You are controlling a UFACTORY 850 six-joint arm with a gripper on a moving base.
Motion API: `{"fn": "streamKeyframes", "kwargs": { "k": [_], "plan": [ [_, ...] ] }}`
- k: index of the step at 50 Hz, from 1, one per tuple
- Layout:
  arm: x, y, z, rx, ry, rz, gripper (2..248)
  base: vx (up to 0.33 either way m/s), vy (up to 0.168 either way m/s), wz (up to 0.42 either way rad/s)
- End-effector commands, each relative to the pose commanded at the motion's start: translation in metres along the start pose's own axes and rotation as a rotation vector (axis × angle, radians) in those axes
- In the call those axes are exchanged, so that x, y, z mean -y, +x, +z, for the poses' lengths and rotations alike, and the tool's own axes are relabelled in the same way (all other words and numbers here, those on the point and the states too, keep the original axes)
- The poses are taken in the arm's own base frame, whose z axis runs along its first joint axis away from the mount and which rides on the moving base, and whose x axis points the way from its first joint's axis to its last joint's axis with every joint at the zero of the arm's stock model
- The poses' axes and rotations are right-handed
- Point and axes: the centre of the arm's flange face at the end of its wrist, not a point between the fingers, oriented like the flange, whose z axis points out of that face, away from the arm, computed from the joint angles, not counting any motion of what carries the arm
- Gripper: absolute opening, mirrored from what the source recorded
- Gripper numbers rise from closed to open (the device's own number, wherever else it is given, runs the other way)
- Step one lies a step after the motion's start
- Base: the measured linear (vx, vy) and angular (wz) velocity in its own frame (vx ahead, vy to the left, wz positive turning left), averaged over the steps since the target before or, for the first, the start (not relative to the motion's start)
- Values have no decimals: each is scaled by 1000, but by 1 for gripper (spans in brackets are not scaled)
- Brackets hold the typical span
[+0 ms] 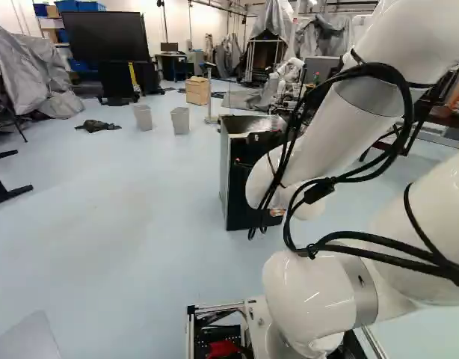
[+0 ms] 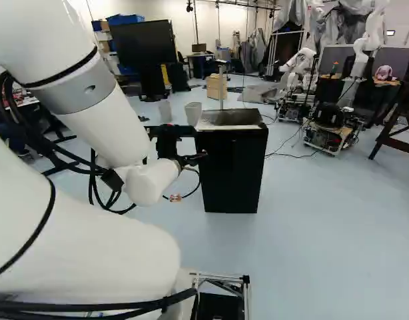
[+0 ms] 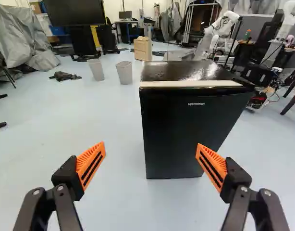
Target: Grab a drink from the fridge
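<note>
Wht robot arm (image 1: 319, 142) w/ blk 2-finger gripper (image 2: 199, 143), facing a blk mini fridge (image 3: 195, 130) on a pale bluish flr (image 3: 114, 197). Fridge approx 12 to 1 o'clock from gripper, ahead of the fingertips & apart from them. Its flat front faces the wrist cam, door closed; glossy dk top, w/ a pale strip (image 3: 190, 83) along the front top edge. In rt base view, fridge stands near the ctr, gripper at its 10 o'clock side as seen there.

Wrist view: gripper (image 3: 151, 145) is wide, fingers spread well apart, orange ribbed pads (image 3: 91, 163) angled in twd each other, nothing held btwn them.

Bkgd, by clock from gripper: at 11 to 12 o'clock, beyond fridge, 2 pale gray wastebins, one (image 3: 96, 70) near the other (image 3: 124, 72), both upright; a wooden cabinet (image 3: 141, 49) farther off, nr 12. Lg blk display (image 3: 74, 12) on a stand at 11. A crumpled dk cloth (image 3: 65, 76) on flr at approx 10 to 11, nr gray sheeting (image 3: 20, 41) draped over bulky stuff. At 1 o'clock, past fridge, another robot (image 3: 219, 29), wht. Blk cables (image 1: 394, 149) loop along the arm.
</note>
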Motion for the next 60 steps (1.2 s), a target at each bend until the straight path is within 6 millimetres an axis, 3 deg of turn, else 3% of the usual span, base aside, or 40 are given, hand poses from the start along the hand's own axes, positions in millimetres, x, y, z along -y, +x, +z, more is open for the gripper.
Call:
{"fn": "streamKeyframes", "kwargs": {
  "k": [60],
  "plan": [
    [0, 0, 0, 0, 0, 0, 247, 77, 91, -21]
  ]
}}
